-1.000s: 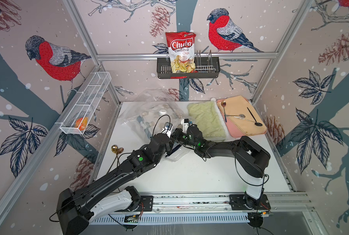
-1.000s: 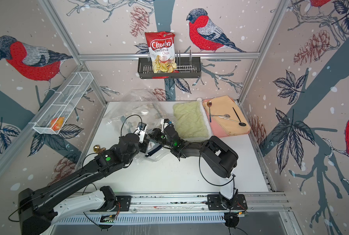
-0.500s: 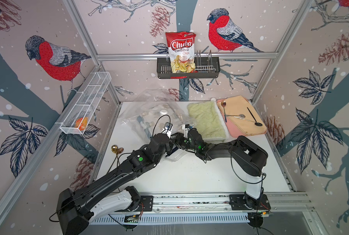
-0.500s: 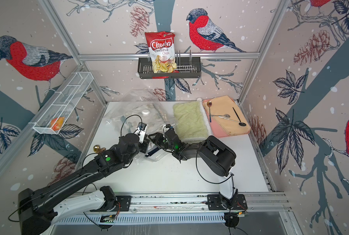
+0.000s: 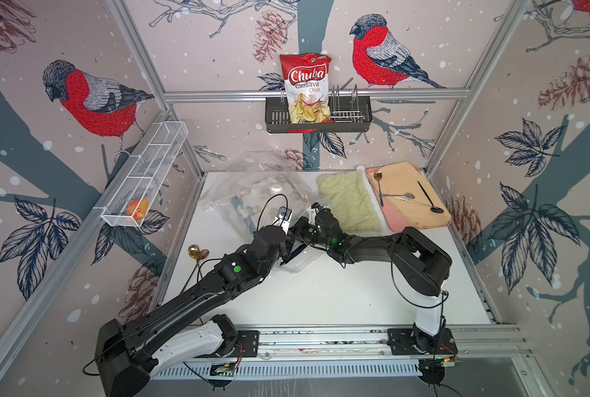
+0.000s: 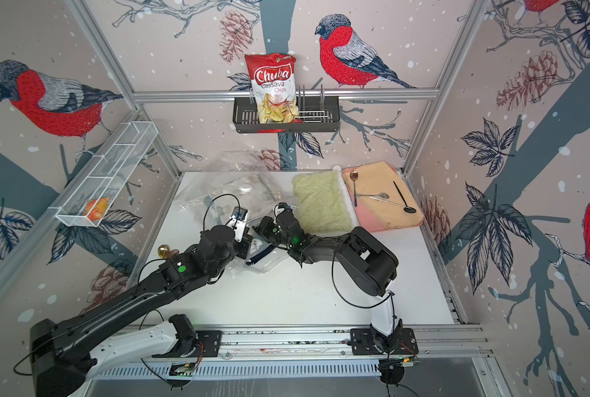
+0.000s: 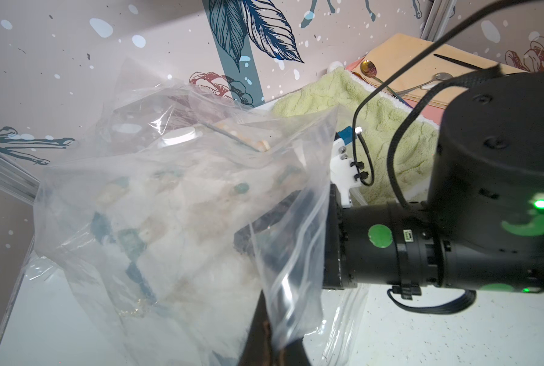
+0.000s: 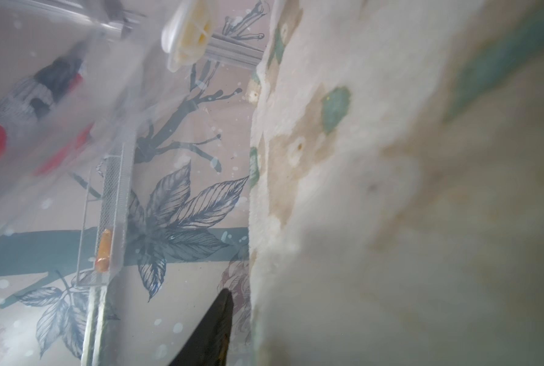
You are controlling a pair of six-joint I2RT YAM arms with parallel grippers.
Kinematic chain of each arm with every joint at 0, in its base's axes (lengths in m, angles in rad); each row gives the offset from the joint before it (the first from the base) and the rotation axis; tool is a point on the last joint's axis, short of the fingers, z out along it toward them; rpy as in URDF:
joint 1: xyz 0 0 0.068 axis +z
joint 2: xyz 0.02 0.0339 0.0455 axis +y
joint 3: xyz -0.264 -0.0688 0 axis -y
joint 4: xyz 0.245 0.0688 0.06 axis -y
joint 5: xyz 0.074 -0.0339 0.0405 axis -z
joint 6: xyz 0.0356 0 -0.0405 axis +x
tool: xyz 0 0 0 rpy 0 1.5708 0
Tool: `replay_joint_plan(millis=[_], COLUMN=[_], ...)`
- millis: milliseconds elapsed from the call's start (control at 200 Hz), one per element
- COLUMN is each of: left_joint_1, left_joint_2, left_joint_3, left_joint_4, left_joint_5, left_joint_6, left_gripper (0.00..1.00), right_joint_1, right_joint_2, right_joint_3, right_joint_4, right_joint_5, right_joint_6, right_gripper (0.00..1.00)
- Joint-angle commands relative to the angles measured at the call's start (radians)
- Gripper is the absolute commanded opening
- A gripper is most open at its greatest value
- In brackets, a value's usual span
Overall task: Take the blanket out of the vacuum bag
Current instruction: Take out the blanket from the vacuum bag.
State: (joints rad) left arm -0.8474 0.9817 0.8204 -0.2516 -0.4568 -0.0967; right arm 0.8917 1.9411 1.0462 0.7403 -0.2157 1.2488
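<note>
Pushing deeper into the vacuum bag (image 7: 296, 177), right gripper (image 7: 264, 228) reaches the blanket (image 8: 391, 190), grasp unclear; left gripper (image 7: 273, 317) stays clamped on bag lip.

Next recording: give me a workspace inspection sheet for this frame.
Surface: white tabletop, no spills seen.
Job's things: transparent plastic vacuum bag at back left, white patterned blanket inside.
Clutter: green towel, peach cloth bearing several spoons; gold spoons on table near its left edge.
Grippers: left tool shut on the bag's flap; right tool inside the bag's mouth, opening unclear.
Cables: black cable loop above left wrist.
Surroundings: bird wallpaper; red chips bag in black rack; white mesh basket holding an orange item.
</note>
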Motion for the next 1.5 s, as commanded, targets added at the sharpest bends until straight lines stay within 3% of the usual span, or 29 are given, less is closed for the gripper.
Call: replay_joint_plan(millis=[0,340,575,815,1131,1351,1496], left_joint_1=[0.001,0.001,0.001,0.001,0.002,0.001,0.016], left_joint_2=[-0.009,-0.011,-0.010,-0.012,-0.003,-0.003,0.013], left_joint_3=[-0.003,-0.004,-0.003,-0.003,-0.003,-0.001,0.022], left_joint_4=[0.050,0.051,0.051,0.052,0.052,0.054,0.022], left_joint_5=[-0.001,-0.009,-0.001,0.006,0.022,0.020,0.023], left_joint_6=[0.015,0.017,0.017,0.015,0.012,0.009,-0.011], left_gripper=[0.03,0.03,0.03,0.03,0.03,0.00,0.00], right_joint_1=[-0.006,0.004,0.008,0.022,0.076,0.081,0.081], right_joint_2=[-0.023,0.007,0.043,0.099,0.099,0.065,0.024], right_joint_3=[0.000,0.036,0.004,-0.015,0.001,-0.021,-0.060], right_joint_4=[0.031,0.054,0.062,0.217,0.267,0.280,0.347], right_joint_5=[-0.020,-0.023,0.016,0.103,0.273,0.259,0.211], right_joint_6=[-0.034,-0.022,0.030,0.125,0.151,0.125,0.128], right_gripper=[0.44,0.43,0.52,0.53,0.32,0.00,0.00])
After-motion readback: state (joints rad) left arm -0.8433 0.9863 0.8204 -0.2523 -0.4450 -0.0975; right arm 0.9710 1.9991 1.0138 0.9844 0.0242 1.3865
